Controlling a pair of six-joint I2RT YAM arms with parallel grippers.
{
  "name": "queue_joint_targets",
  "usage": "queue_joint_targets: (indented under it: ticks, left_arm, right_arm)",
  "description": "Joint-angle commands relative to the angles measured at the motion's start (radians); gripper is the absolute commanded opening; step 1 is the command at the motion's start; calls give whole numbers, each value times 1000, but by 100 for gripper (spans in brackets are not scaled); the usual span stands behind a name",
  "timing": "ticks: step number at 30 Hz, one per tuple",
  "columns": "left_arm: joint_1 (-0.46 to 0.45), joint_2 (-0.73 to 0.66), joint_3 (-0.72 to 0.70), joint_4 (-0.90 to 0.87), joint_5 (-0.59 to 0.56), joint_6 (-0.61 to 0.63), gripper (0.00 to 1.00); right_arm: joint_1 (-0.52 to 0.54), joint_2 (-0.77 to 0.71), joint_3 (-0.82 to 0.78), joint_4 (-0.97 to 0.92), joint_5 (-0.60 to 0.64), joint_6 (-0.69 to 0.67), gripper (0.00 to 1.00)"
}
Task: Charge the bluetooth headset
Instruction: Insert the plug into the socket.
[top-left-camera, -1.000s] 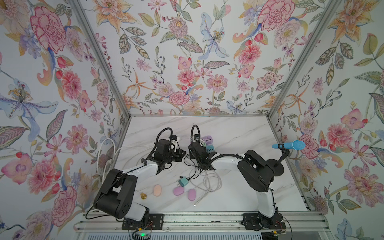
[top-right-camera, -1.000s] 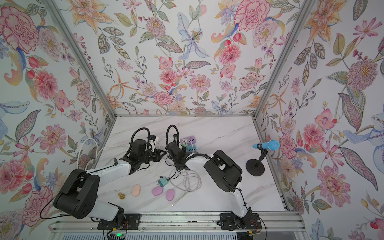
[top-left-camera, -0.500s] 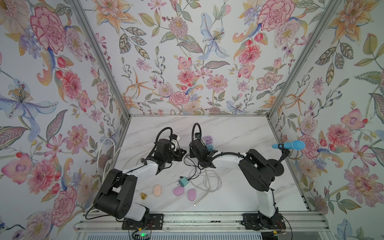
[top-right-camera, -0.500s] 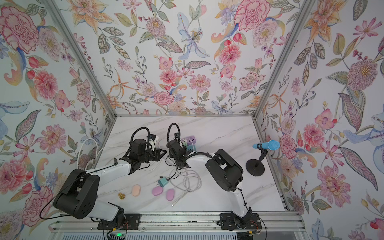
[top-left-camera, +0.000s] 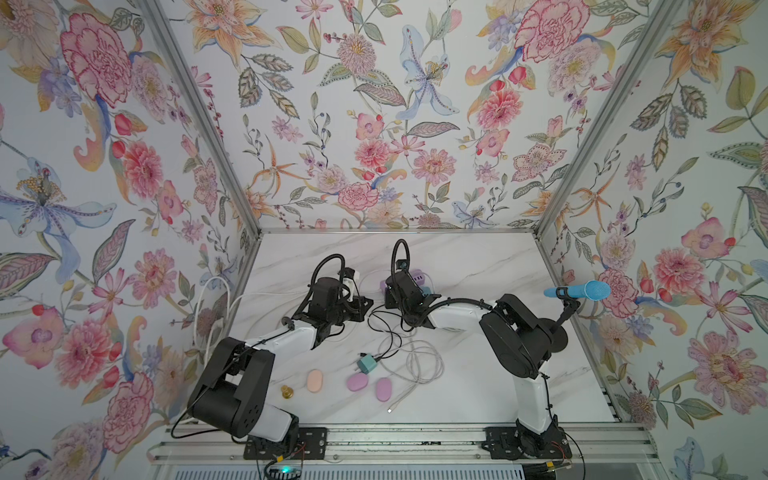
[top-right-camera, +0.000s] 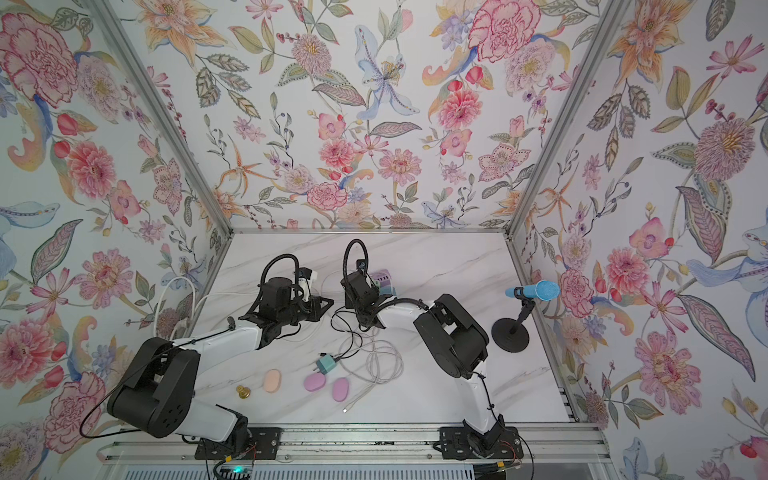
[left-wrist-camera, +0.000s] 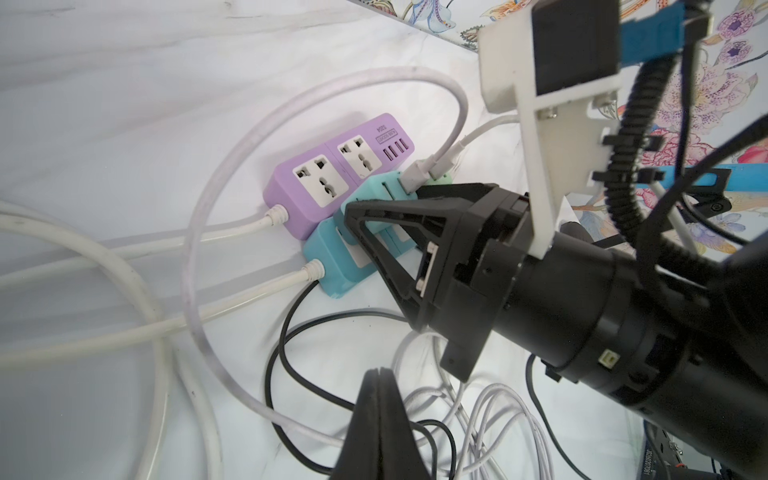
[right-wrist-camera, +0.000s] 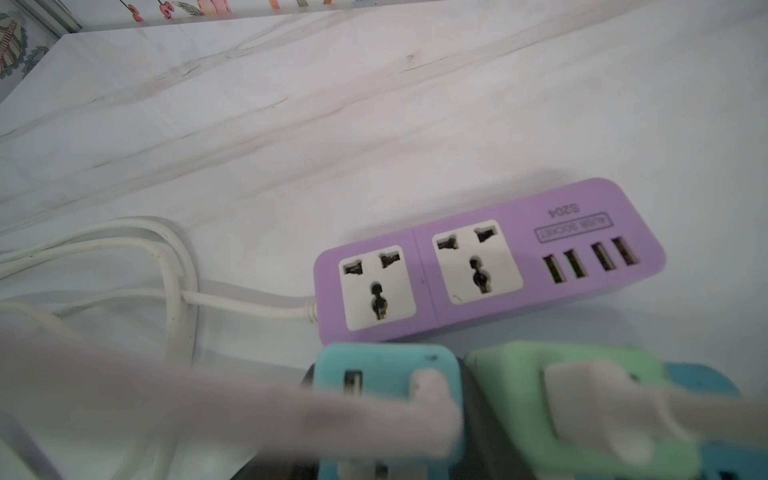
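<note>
- Headset: prob. one of three oval pods, namely peach pod (top-left-camera: 314, 380), purple pod (top-left-camera: 358, 381) and second purple pod (top-left-camera: 384, 388). They lie at 6–7 o'clock on the surface (top-left-camera: 478, 266), well apart from both grippers; can't tell which it is.
- Right gripper (left-wrist-camera: 384, 200) looks clamped on teal adapter (right-wrist-camera: 390, 361), which sits on teal strip (left-wrist-camera: 332, 253) at 12 o'clock.
- Left gripper (left-wrist-camera: 377, 376) is clenched, nothing seen in it.
- To do it well: push adapter straight into socket, no twist. Strip may slide, so prob. worth bracing w/ left gripper.
- Both wrist views show jaws round adapter; top views hide that under the wrist.
- Right wrist view shows purple strip (right-wrist-camera: 424, 253) w/ all ports empty; nearer things blurred.
- Only top views show pods + loose cable end (top-left-camera: 390, 410).
</note>
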Motion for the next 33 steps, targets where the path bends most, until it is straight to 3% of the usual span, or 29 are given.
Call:
queue_joint_targets:
  ticks: [1, 10, 27, 30, 33]
  left_arm:
    - [2, 23, 12, 27, 25, -14, 0]
    - [1, 20, 3, 30, 20, -14, 0]
    - [1, 25, -13, 54, 25, -18, 0]
    - [1, 25, -14, 54, 25, -18, 0]
    - [0, 23, -16, 56, 22, -18, 0]
  right_arm:
    - [1, 143, -81, -316, -54, 95, 0]
    - [80, 243, 32, -454, -62, 109, 0]
    - [125, 284, 19, -574, -11, 86, 3]
    - [118, 259, 28, -573, -33, 86, 13]
    - [104, 228, 50, -573, -73, 81, 36]
